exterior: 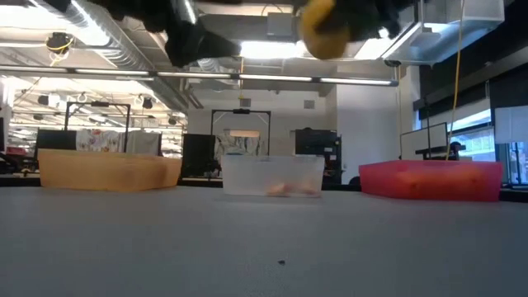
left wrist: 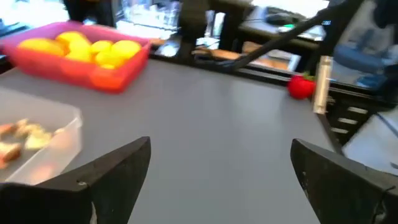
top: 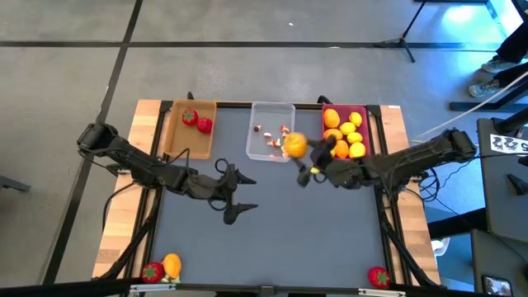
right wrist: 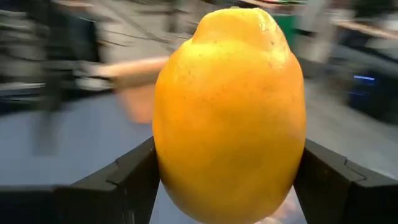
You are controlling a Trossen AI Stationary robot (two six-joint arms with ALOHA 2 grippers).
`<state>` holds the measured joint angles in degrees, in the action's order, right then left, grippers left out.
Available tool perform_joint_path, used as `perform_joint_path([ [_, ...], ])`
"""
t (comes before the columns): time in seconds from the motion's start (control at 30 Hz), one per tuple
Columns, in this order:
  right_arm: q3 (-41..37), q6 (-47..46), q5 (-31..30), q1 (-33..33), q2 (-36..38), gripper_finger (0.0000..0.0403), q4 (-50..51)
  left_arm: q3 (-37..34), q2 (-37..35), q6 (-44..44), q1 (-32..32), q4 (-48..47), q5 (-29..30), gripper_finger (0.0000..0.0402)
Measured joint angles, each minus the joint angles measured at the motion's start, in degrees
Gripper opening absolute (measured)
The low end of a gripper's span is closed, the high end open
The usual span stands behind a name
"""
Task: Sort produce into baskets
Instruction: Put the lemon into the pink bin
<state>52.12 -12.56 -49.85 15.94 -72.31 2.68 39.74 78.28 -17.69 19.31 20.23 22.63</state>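
1. A red strawberry [top: 152, 271] and an orange fruit [top: 172, 264] lay close together at the near left corner of the table [top: 313, 239].
2. The brown basket [top: 176, 139] sat at the far left. Two red strawberries [top: 196, 120] lay inside it.
3. The left claw [top: 238, 195] was over the gray table top, near the middle and in front of the baskets. Its two fingers [left wrist: 106, 180] were spread wide with nothing between them.
4. The clear basket [top: 262, 111] sat in the middle of the far row. Small white and red mushroom bits [top: 271, 135] lay inside it.
5. The right claw [top: 307, 155] was up in the air by the near right corner of the clear basket. It held a big orange fruit [right wrist: 229, 112] tight between its two fingers. In the low view the fruit hung high above the table.
6. The pink basket [top: 369, 132] sat at the far right. A pile of yellow and orange fruits [top: 343, 130] lay inside it.
7. One more red strawberry [top: 379, 276] lay alone at the near right corner of the table.
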Motion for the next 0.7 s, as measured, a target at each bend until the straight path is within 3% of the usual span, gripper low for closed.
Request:
perform_joint_path([
  [0.17,-0.04,-6.74,-1.71,-4.45,5.26,0.0288,15.05,-0.01,0.00,-1.74,-0.54,-1.64,0.43,0.0381],
  [0.43,-0.10,-17.42,0.53,-18.49,7.47,0.0289,38.10,-0.01,0.00,-2.02,-1.30,-1.77,0.75,0.0381],
  [0.7,-2.36,-18.44,8.45,-35.20,6.38,0.0289,42.30,-0.02,0.00,-1.90,-1.38,-1.67,1.91,0.0382],
])
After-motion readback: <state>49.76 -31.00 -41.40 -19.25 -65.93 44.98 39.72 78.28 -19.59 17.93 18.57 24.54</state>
